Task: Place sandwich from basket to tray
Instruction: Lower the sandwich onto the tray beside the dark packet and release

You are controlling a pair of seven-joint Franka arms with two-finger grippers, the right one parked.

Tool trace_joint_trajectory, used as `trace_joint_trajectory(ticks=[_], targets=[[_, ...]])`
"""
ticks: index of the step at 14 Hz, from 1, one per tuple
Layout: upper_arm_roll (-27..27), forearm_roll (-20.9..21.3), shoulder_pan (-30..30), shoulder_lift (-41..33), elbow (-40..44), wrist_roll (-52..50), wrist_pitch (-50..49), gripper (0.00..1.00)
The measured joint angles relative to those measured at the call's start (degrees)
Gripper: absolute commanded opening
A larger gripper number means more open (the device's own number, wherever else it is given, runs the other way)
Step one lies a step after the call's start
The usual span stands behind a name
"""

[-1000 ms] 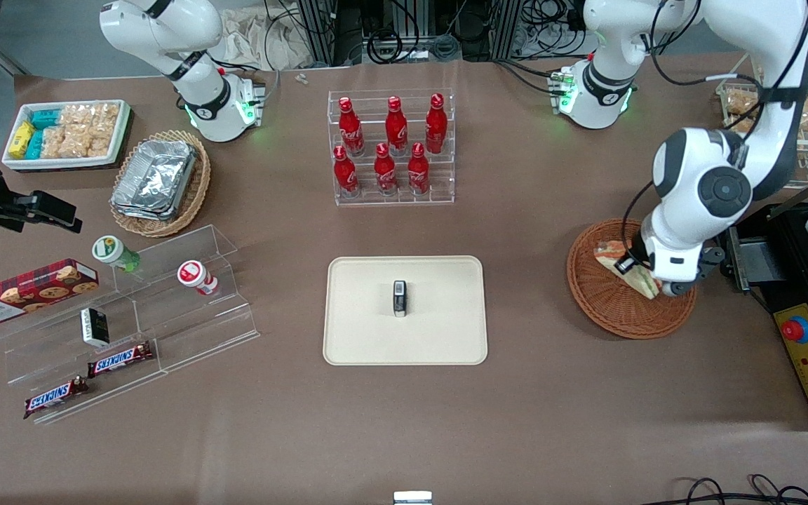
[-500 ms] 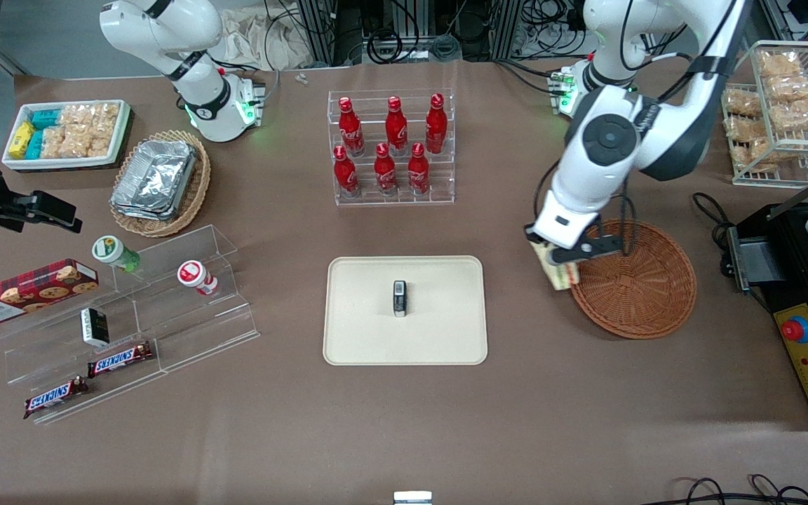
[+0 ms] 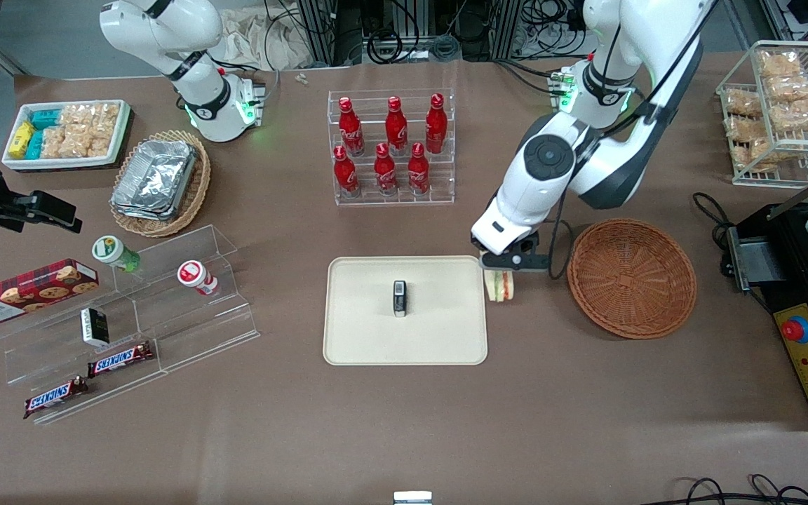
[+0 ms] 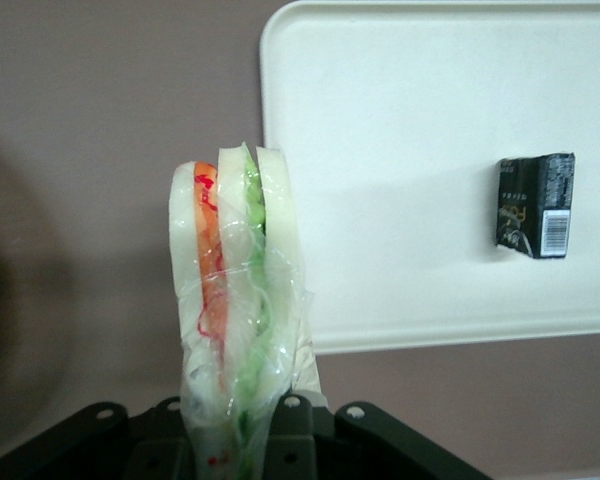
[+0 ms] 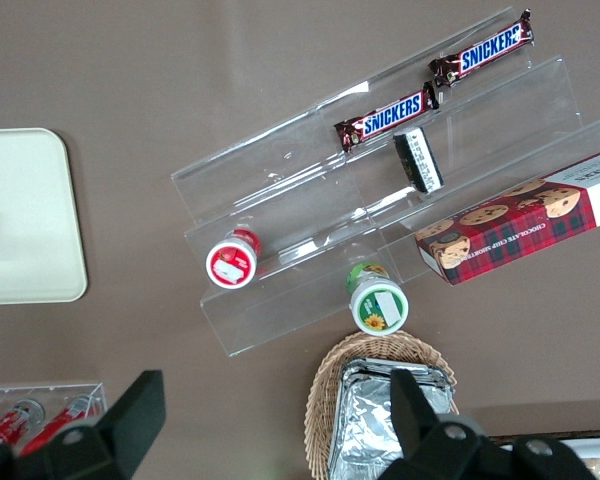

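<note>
Gripping one sandwich [image 3: 500, 285], the tool [image 3: 501, 275] hangs between one tray [image 3: 362, 344] and one basket [image 3: 632, 278]

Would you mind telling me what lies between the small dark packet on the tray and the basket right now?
In the front view, the gripper holds the sandwich there, just off the tray edge, between packet and basket.
</note>
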Motion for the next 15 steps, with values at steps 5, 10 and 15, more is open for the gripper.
trace_joint_trajectory(ticks=[5,10,15], targets=[[0.0,5.3,-0.1,10.6,3.5,0.0,7.3,0.00],[-0.3,8.4,-0.7,14.3,6.6,0.0,7.4,0.00],[-0.3,11.5,-0.7,16.4,7.3,-0.5,7.4,0.11]])
